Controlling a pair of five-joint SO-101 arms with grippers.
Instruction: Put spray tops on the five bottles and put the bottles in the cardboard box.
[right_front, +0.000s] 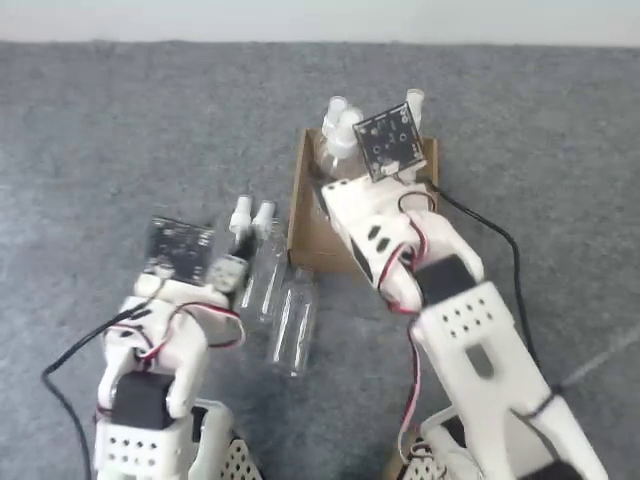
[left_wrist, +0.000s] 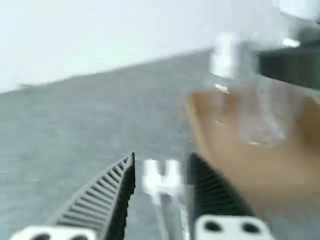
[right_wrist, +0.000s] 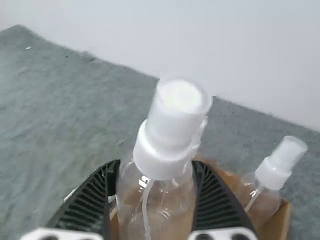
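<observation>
Clear plastic bottle (right_wrist: 155, 205), its white spray top (right_wrist: 172, 125) already fitted, stands upright in the right claw (right_wrist: 156, 170). The black jaws are clamped on its shoulders above the cardboard box (right_front: 300, 215). Held by the body, it can probably go straight down beside the capped bottle (right_wrist: 270, 180) standing at the box's far corner. That neighbour, another capped bottle in the box and the box walls look like the only things to steer round.

Above the grey carpet (right_front: 120, 130) just beside the box, the left claw (left_wrist: 161, 162) is raised. Its jaws are spread either side of a small white top (left_wrist: 162, 175) and do not appear to pinch it, an approach that suits a grab at the neck. A lying bottle (right_front: 262, 275) rests close by that claw, with a second lying bottle (right_front: 295, 320) alongside it. They are touching or nearly so, and one could roll if the other is lifted.
</observation>
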